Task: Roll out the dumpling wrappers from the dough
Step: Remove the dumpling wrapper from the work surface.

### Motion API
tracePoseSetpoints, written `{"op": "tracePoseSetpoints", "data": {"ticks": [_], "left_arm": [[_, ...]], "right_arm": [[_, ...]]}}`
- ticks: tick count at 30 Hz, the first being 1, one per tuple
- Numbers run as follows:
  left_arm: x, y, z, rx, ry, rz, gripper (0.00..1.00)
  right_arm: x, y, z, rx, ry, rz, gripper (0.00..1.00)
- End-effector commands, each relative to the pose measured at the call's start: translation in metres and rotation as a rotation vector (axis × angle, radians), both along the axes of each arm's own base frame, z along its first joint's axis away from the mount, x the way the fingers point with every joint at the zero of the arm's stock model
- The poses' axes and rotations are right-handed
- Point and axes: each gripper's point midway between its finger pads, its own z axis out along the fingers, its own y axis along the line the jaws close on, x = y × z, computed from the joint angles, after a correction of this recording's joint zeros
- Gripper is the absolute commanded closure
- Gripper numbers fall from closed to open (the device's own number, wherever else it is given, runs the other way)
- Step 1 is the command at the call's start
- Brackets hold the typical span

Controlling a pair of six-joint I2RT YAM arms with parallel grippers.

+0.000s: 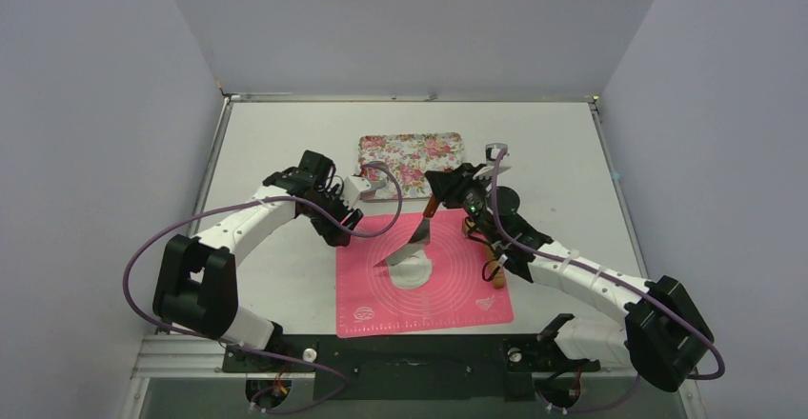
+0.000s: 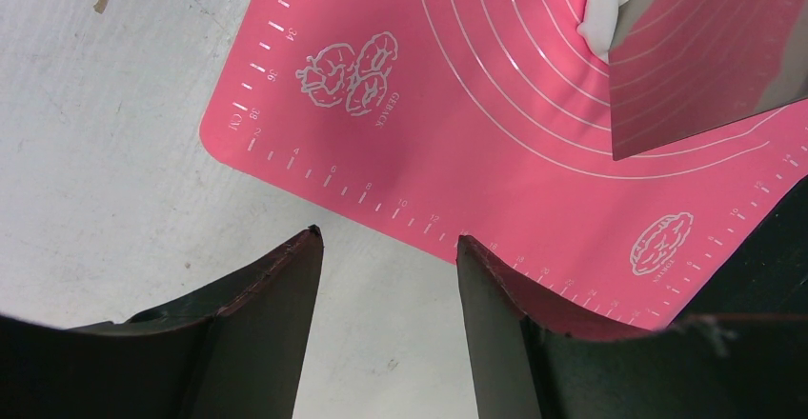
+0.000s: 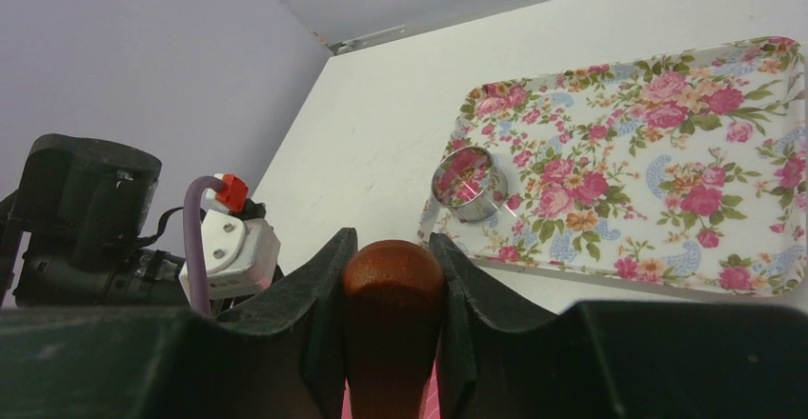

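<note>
The dough is a white lump in the middle of the pink mat; in the left wrist view only its edge shows. A metal scraper blade slants down onto the dough's far side, also seen as the blade. My right gripper is shut on the scraper's brown wooden handle, which fills the gap between the right gripper's fingers. My left gripper stands open and empty over the mat's far-left corner, the left gripper apart from the blade. No dumpling wrappers show in these views.
A floral tray lies behind the mat, and a metal ring cutter stands on its near-left corner. A brown wooden piece lies on the mat's right edge under the right arm. Walls close in the table on three sides.
</note>
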Motion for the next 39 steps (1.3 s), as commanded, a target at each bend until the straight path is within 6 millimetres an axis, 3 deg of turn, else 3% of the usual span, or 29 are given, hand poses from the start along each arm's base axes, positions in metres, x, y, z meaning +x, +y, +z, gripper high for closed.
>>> {"op": "tracePoseSetpoints", "data": {"ticks": [1, 21, 29, 39], "left_arm": [[0.001, -0.002, 0.006, -0.01, -0.03, -0.018, 0.48], [0.0, -0.003, 0.007, -0.015, -0.031, -0.021, 0.48], [0.0, -0.003, 0.007, -0.015, -0.027, -0.022, 0.48], [0.0, -0.003, 0.007, -0.016, -0.027, -0.022, 0.48]], "right_arm": [[-0.005, -0.007, -0.032, -0.147, 0.055, 0.02, 1.0], [0.007, -0.039, -0.019, -0.171, 0.038, -0.068, 1.0], [0.012, -0.034, -0.012, -0.146, 0.035, -0.06, 1.0], [0.018, -0.022, 0.022, -0.074, -0.016, -0.029, 1.0]]}}
